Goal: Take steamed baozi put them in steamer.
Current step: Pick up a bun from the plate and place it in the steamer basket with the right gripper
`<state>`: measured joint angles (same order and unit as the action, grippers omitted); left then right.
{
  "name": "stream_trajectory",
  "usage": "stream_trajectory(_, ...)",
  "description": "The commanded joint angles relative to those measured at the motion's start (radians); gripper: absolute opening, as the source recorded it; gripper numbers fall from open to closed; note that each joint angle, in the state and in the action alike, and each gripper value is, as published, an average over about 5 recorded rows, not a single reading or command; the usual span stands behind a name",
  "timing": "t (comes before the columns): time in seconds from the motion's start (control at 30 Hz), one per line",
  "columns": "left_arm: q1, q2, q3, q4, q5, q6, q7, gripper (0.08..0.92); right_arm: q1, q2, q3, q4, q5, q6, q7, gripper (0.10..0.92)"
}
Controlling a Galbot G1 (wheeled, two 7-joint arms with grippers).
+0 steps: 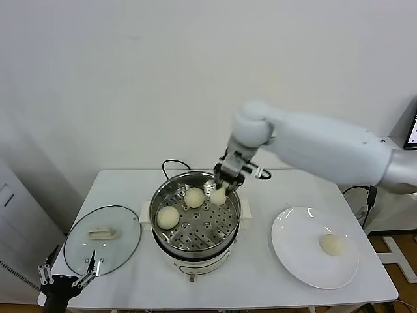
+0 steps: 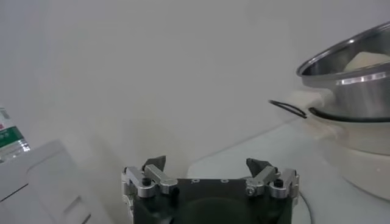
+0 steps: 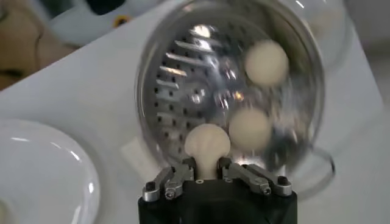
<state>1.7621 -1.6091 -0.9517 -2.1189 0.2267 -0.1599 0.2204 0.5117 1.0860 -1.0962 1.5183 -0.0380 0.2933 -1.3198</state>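
The steel steamer (image 1: pixel 195 225) stands mid-table with two baozi on its perforated tray, one at the back (image 1: pixel 194 197) and one at the left (image 1: pixel 167 217). My right gripper (image 1: pixel 221 184) is shut on a third baozi (image 1: pixel 219 194) and holds it over the tray's back right part. In the right wrist view this baozi (image 3: pixel 207 144) is pinched between the fingers (image 3: pixel 184 169), above the steamer (image 3: pixel 159 67) and its two buns (image 3: pixel 266 61) (image 3: pixel 249 127). A fourth baozi (image 1: pixel 332 244) lies on the white plate (image 1: pixel 293 251). My left gripper (image 1: pixel 66 274) is open and empty at the table's front left corner.
A round glass lid (image 1: pixel 81 244) lies on the table left of the steamer. A black cable (image 1: pixel 171 166) runs behind the pot. The left wrist view shows the steamer's side (image 2: pixel 353 79) and the table edge.
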Motion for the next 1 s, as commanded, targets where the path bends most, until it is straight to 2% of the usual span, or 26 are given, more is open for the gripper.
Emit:
stream_trajectory(0.03,0.002,-0.043,-0.010,0.010,-0.020,-0.009,0.000,0.823,-0.125,0.169,0.019,0.017,-0.127,0.244,-0.055,0.240)
stream_trajectory(0.4,0.005,-0.030,-0.026,0.012,-0.044,-0.011,-0.001,0.823,-0.181,0.163,0.020,0.022,-0.208,0.258,-0.064,0.239)
stream_trajectory(0.7,0.001,-0.036,-0.021,0.014,-0.038,-0.010,0.000,0.823,-0.213,0.139,0.038,0.026,-0.240,0.270,-0.065,0.303)
stream_trajectory(0.8,0.000,-0.038,-0.021,0.014,-0.034,-0.010,0.000,0.823,-0.218,0.136,0.048,0.027,-0.242,0.275,-0.065,0.356)
stream_trajectory(1.0,-0.002,-0.045,-0.017,0.010,-0.019,-0.008,0.000,0.823,-0.194,0.133,0.079,0.019,-0.236,0.282,-0.066,0.525)
